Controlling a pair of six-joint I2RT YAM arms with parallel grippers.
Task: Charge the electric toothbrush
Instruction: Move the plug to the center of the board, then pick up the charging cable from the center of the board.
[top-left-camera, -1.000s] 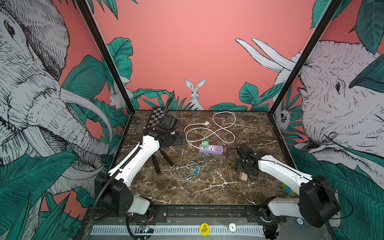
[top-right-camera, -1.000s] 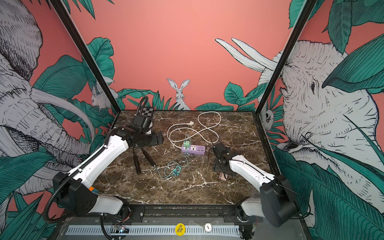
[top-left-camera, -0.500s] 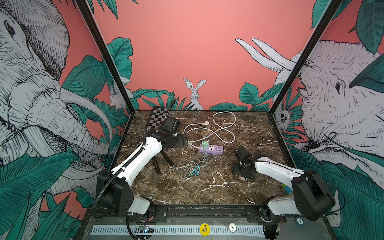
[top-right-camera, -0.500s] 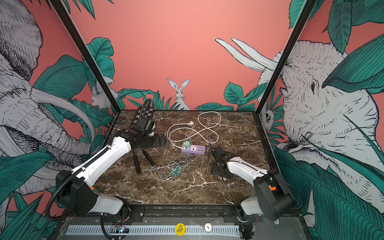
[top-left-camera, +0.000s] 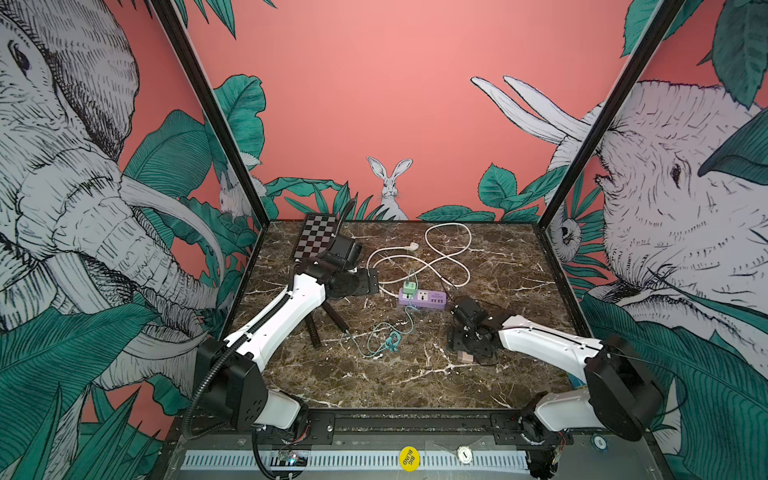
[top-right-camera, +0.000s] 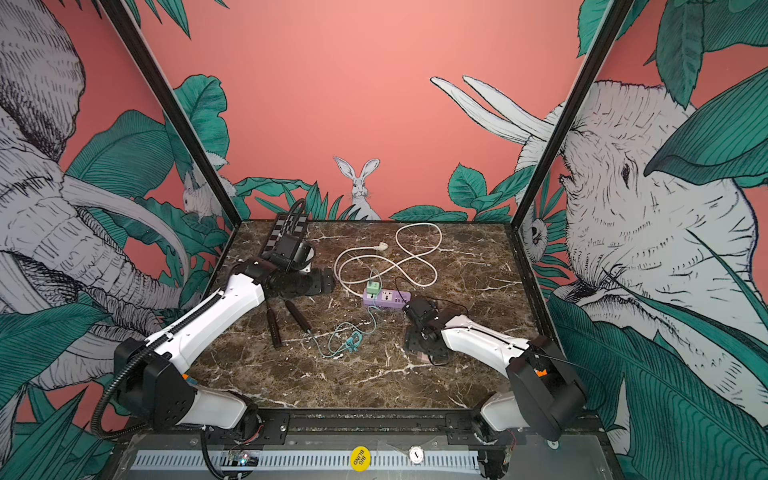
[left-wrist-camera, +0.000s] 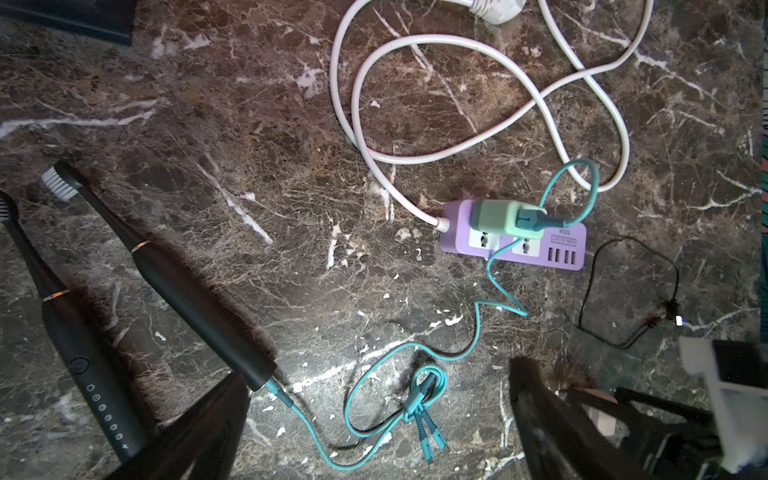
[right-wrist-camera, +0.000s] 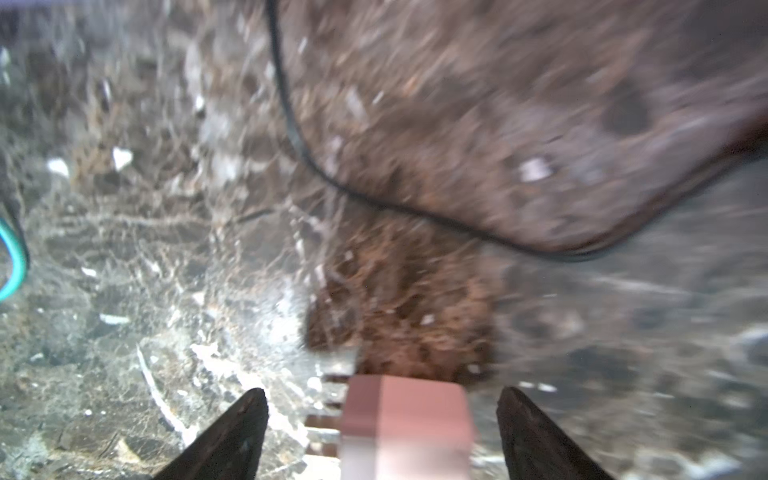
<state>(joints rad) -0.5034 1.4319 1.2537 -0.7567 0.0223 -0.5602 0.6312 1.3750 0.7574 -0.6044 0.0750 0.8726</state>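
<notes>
Two black electric toothbrushes lie side by side on the marble table. One toothbrush (top-left-camera: 337, 319) (left-wrist-camera: 183, 282) has the teal cable (top-left-camera: 386, 343) (left-wrist-camera: 415, 399) plugged into its base. The other toothbrush (top-left-camera: 313, 331) (left-wrist-camera: 79, 353) lies loose. The cable runs to a green adapter (top-left-camera: 409, 287) (left-wrist-camera: 498, 218) in the purple power strip (top-left-camera: 424, 297) (top-right-camera: 386, 297). My left gripper (top-left-camera: 372, 282) (left-wrist-camera: 380, 415) hovers open left of the strip, holding nothing. My right gripper (top-left-camera: 465, 349) (right-wrist-camera: 382, 415) is low and open, its fingers either side of a pink plug block (top-left-camera: 463, 356) (right-wrist-camera: 407, 424) without touching it.
The strip's white cord (top-left-camera: 436, 257) loops across the back of the table. A thin black cable (left-wrist-camera: 623, 291) (right-wrist-camera: 332, 178) curls right of the strip. A checkerboard (top-left-camera: 313, 241) lies at the back left corner.
My right gripper has moved left and down until its fingers straddle the pink block. The left gripper has edged slightly right and down and stayed open.
</notes>
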